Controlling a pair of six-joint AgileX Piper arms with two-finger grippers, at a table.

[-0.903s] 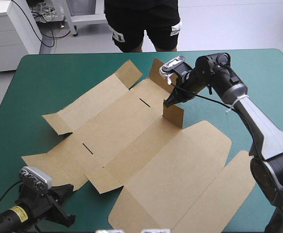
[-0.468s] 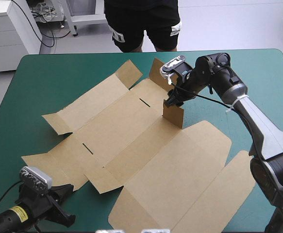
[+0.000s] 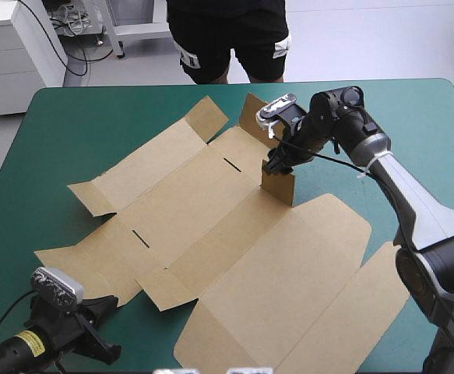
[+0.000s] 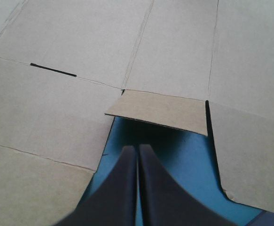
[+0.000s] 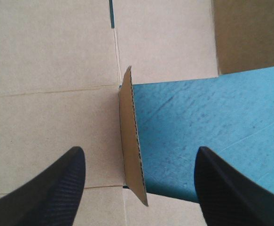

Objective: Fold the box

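Starting nearest the robot, the left gripper (image 4: 137, 150) sits low by the table's near edge on the left. Its black fingers are pressed together into one point and hold nothing. Just ahead of its tip a small near flap (image 4: 160, 110) hangs slightly clear of the teal-green cover (image 3: 79, 132), not yet turned up. Beyond it the box (image 3: 234, 234) lies across the middle of the table as a brown cut sheet, its broad panels and long side wings all flat, and two narrow slots (image 3: 140, 238) are open and unused. Farther on, at the sheet's far right side, the right gripper (image 5: 139, 153) hovers with its fingers spread wide apart. A short upright flap (image 5: 129, 141) stands between them, and neither finger appears to touch it. A second flap (image 3: 251, 117) just behind also tilts up. Judged from this, the fold has barely begun: one or two small flaps are raised, no wall stands, nothing is tucked into the slots, and nearly the whole tray is left to form.
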